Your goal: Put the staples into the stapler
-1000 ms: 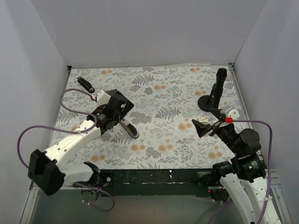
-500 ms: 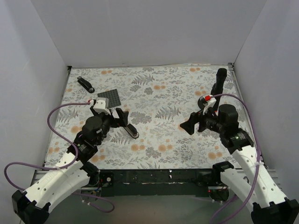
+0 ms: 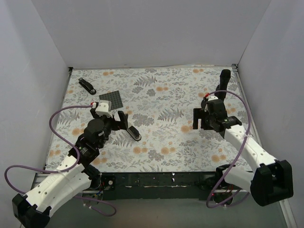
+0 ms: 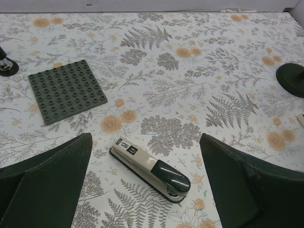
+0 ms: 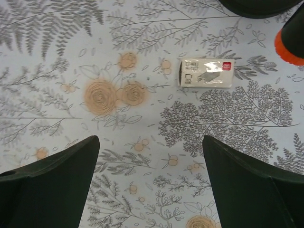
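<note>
A stapler (image 4: 149,169) with a grey body and dark cap lies closed on the floral mat, diagonal between the tips of my left gripper (image 4: 145,183). That gripper is open, empty and raised above it. In the top view the stapler (image 3: 132,133) lies just right of the left gripper (image 3: 122,119). The small whitish staple box (image 5: 206,72) lies flat on the mat ahead of my right gripper (image 5: 151,183), which is open and empty above the mat. In the top view the right gripper (image 3: 199,118) points down and hides the box. No loose staples show.
A dark green studded baseplate (image 3: 110,99) lies beyond the left gripper. A second slim black stapler-like object (image 3: 87,86) lies at the back left. A tall black stand with a round base (image 3: 216,97) stands at the back right. White walls enclose the mat.
The left gripper has risen a little and uncovered the baseplate. The right arm has swung so its gripper now points down over the mat near the box.
</note>
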`<state>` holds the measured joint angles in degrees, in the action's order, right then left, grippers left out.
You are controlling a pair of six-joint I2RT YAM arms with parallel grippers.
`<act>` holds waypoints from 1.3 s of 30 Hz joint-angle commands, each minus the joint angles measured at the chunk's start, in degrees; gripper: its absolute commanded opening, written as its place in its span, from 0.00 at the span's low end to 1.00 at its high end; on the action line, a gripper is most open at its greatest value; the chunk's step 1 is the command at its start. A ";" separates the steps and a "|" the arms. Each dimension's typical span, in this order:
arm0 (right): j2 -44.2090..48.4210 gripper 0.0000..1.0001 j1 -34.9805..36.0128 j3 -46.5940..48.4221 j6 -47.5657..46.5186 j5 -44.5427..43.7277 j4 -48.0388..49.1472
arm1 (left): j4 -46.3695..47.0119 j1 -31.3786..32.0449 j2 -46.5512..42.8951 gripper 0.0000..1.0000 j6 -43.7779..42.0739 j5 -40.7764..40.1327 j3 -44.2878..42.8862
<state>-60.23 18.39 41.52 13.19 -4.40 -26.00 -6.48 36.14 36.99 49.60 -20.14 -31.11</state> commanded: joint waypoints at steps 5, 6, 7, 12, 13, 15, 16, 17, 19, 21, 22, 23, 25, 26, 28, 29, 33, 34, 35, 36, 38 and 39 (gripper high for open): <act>-10.78 0.98 0.24 4.80 2.46 -16.25 4.37 | -1.52 -0.02 -1.05 0.98 -1.70 -6.75 0.35; -12.09 0.98 0.15 4.71 2.37 -16.51 5.42 | -1.52 -0.02 -1.05 0.98 -1.44 -7.01 0.26; -12.80 0.98 0.15 4.80 2.45 -17.12 5.78 | -1.52 -0.02 -1.13 0.98 -1.35 -6.93 0.18; -17.63 0.98 -1.07 5.33 2.72 -17.83 7.89 | -2.05 -0.02 -2.97 0.98 -0.74 -5.00 0.00; -18.25 0.98 -1.86 5.85 2.72 -17.31 8.15 | -1.96 -0.02 -3.33 0.98 -0.74 -4.91 0.09; -19.31 0.98 -2.39 5.86 1.75 -16.69 9.38 | -1.52 -0.02 -3.86 0.98 -0.82 -5.00 0.44; -19.84 0.98 -2.74 6.20 1.66 -15.91 9.74 | -1.52 -0.02 -3.86 0.98 -0.74 -5.17 0.44; -20.36 0.98 -2.92 6.38 1.66 -15.29 9.83 | -1.60 -0.02 -3.86 0.98 -0.74 -5.17 0.27; -22.03 0.98 -3.97 6.65 1.66 -13.97 10.18 | -1.69 -0.02 -3.86 0.98 -0.65 -4.91 0.26; -23.26 0.96 -4.68 6.73 1.31 -12.83 11.05 | -1.87 -0.02 -4.03 0.98 -0.65 -4.82 0.26; -23.62 0.95 -5.46 6.73 1.14 -11.60 11.23 | -1.87 -0.02 -4.12 0.98 -0.65 -4.82 0.26; -23.97 0.94 -5.65 7.08 0.96 -11.33 11.32 | -1.70 -0.02 -4.12 0.98 -0.74 -4.91 0.35; -25.20 0.93 -6.26 7.35 0.61 -10.63 11.41 | -1.78 -0.02 -4.04 0.98 -0.74 -4.91 0.35; -25.46 0.92 -6.44 7.52 0.52 -10.28 11.50 | -1.87 -0.02 -4.03 0.98 -0.74 -4.73 0.26; -26.34 0.91 -6.96 7.70 0.17 -9.58 11.67 | -1.78 -0.02 -4.03 0.98 -0.74 -4.38 0.26; -26.61 0.88 -7.23 7.79 -0.01 -9.40 11.67 | -1.78 -0.02 -4.12 0.98 -0.74 -4.38 0.26; -27.66 0.82 -7.58 7.79 -0.71 -8.60 11.85 | -1.69 -0.02 -4.30 0.98 -0.83 -4.38 0.35; -27.84 0.81 -7.58 7.79 -0.97 -8.34 11.76 | -1.78 -0.02 -4.38 0.98 -0.83 -4.29 0.35; -28.10 0.78 -7.67 7.79 -1.23 -8.08 11.76 | -1.78 -0.02 -4.47 0.98 -0.83 -4.12 0.35; -28.45 0.76 -7.58 7.79 -1.41 -7.55 11.76 | -1.78 -0.02 -4.56 0.98 -0.83 -3.94 0.26; -28.89 0.72 -7.58 7.88 -2.11 -6.85 11.85 | -1.87 -0.02 -4.56 0.98 -0.83 -3.94 0.35; -29.24 0.69 -7.67 7.96 -2.29 -6.32 11.76 | -1.78 -0.02 -4.56 0.98 -0.83 -3.94 0.26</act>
<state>-88.58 10.94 47.16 12.56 -12.97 -16.08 -8.14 36.14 33.12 48.90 -24.56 -31.11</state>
